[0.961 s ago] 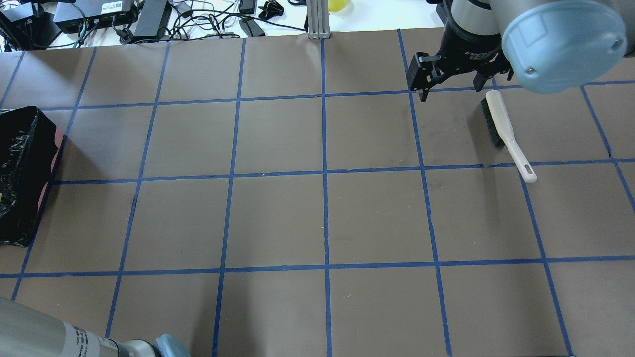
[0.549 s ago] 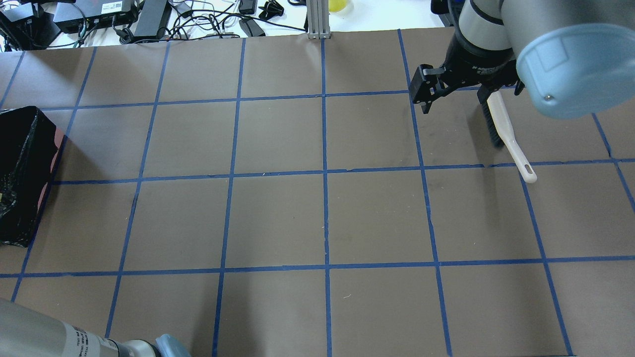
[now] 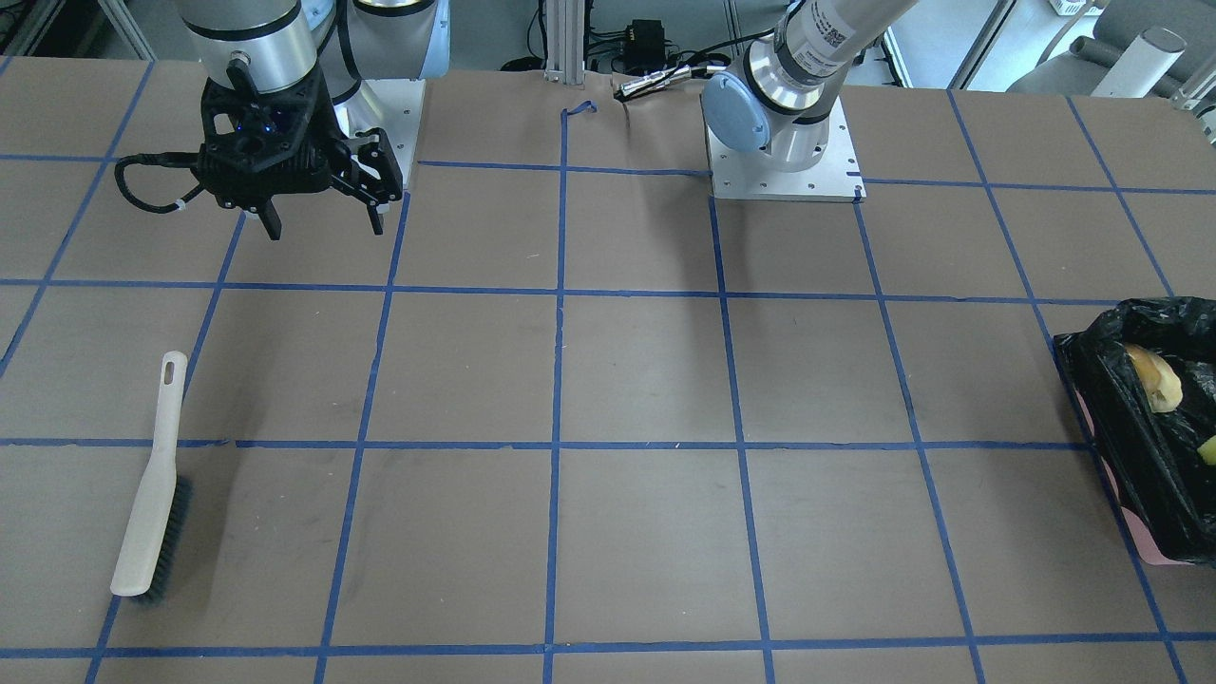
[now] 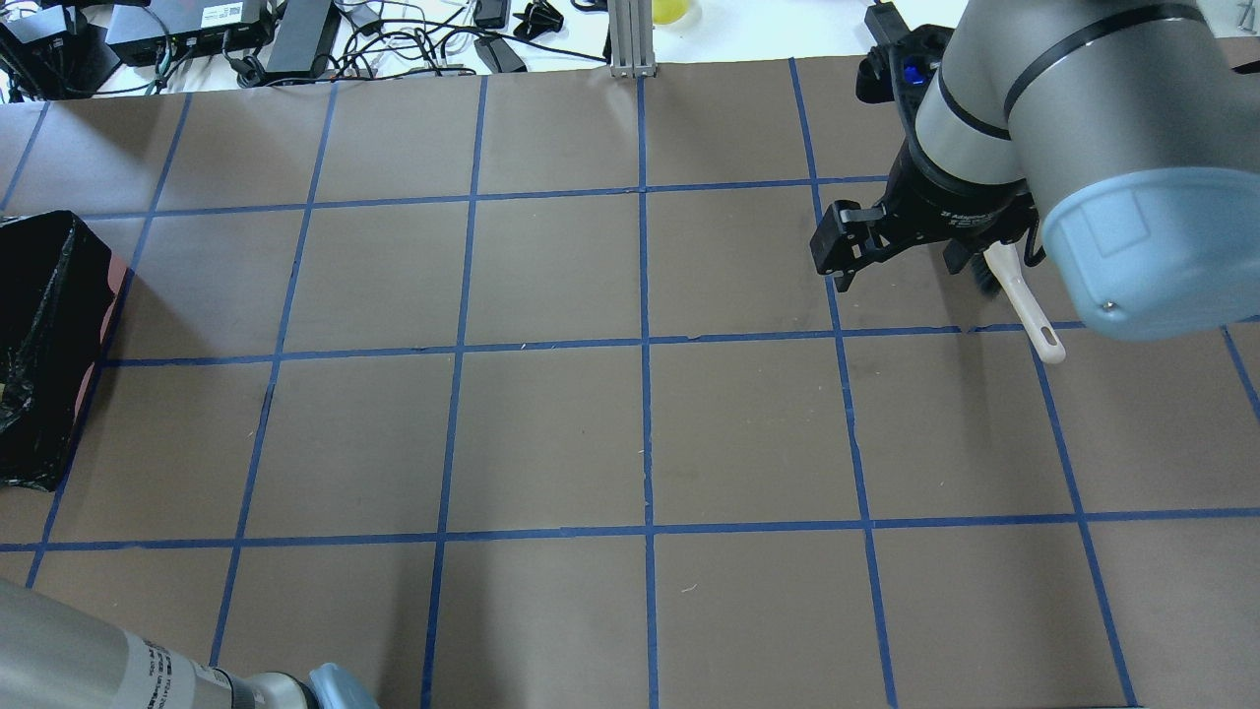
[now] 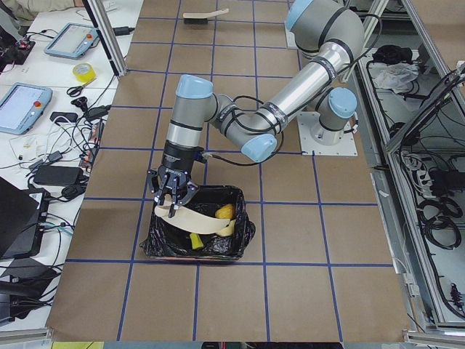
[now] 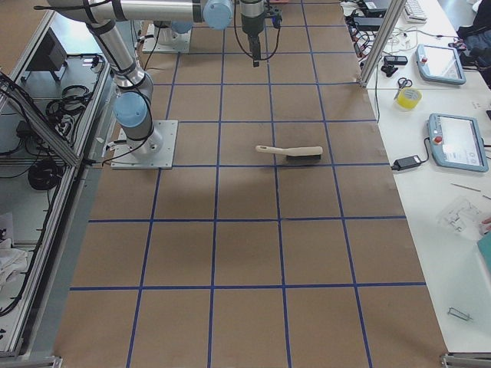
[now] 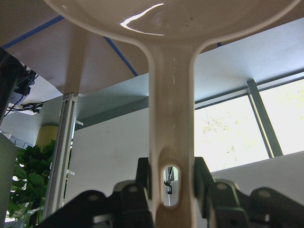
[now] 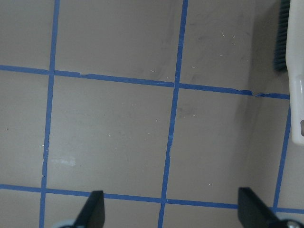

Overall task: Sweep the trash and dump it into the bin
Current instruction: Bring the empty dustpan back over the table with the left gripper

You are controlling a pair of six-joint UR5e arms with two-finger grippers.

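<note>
Brown table [image 3: 646, 380]: left end effector [image 5: 173, 196] holds dustpan [image 5: 205, 221] over bin [image 5: 243, 233], trash [image 5: 225, 212] inside.

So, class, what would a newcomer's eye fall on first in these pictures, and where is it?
The left pincer holds a beige dustpan tipped over the black-lined bin at the left end of the table, with trash inside. A brush lies on the right side, and the right pincer hangs open above the table nearby.
</note>
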